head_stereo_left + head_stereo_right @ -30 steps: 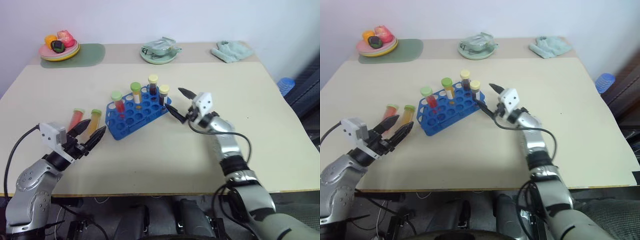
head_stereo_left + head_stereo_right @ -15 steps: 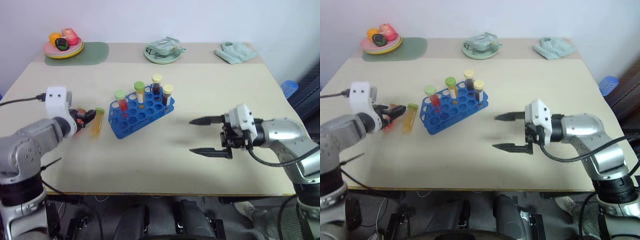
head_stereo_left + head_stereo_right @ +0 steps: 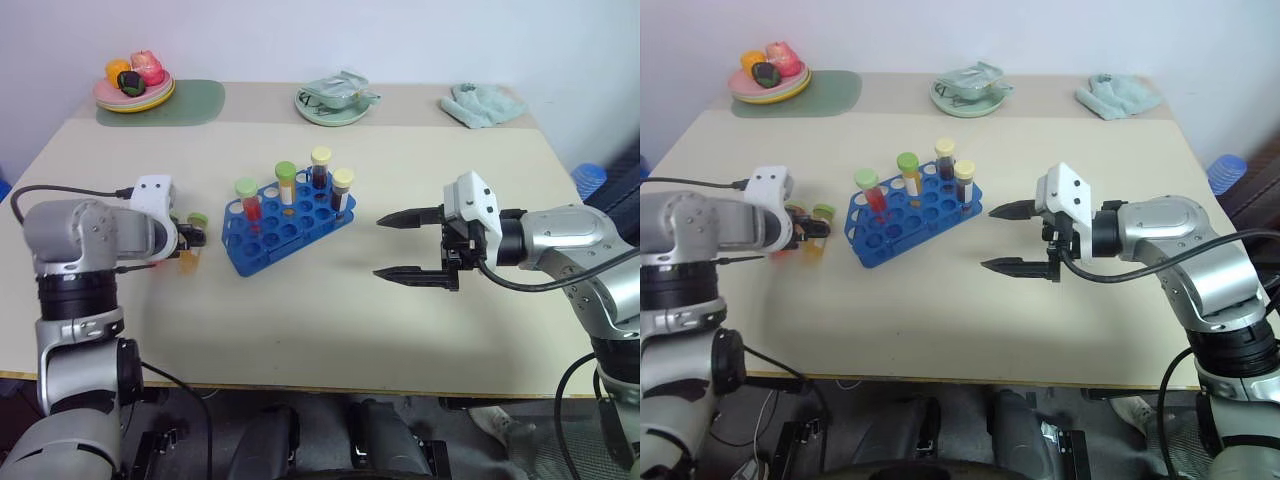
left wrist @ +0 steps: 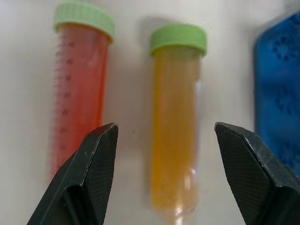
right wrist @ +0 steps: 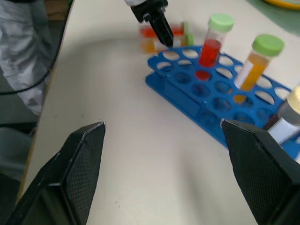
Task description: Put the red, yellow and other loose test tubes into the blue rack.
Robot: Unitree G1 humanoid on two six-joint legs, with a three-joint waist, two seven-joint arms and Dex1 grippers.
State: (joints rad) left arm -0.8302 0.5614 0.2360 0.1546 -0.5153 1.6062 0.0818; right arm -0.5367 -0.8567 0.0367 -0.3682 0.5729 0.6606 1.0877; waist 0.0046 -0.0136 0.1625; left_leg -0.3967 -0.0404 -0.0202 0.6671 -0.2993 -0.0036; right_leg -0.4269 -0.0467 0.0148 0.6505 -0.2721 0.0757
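- The red tube (image 4: 79, 89) lies flat on the tabletop (image 3: 330, 300), green cap pointing away from the wrist camera, with the orange-yellow tube (image 4: 176, 117) just beside it and parallel, a narrow strip of bare surface between them.
- The left gripper (image 4: 164, 173) hangs over these two with its fingers (image 4: 96, 173) apart and empty. In the wrist view one finger sits over the gap next to the red tube and the other on the far side of the orange-yellow one, so the jaws bracket the orange-yellow tube.
- To take it cleanly, I judge the gripper should come straight down so that finger lands in the gap and not on the red tube, then close across the mid-body, below the cap. A grip near the end would likely let it swing when lifted.
- The blue rack (image 3: 275, 245) stands just beside the loose pair and already carries four upright tubes, leaving many holes free. The holes nearest the left arm look the easiest target.
- The tube must be turned upright, cap up, before lowering, since a tilted entry could nudge the light rack.
- The right gripper (image 3: 412, 245) hovers well apart from the rack, fingers wide and empty.
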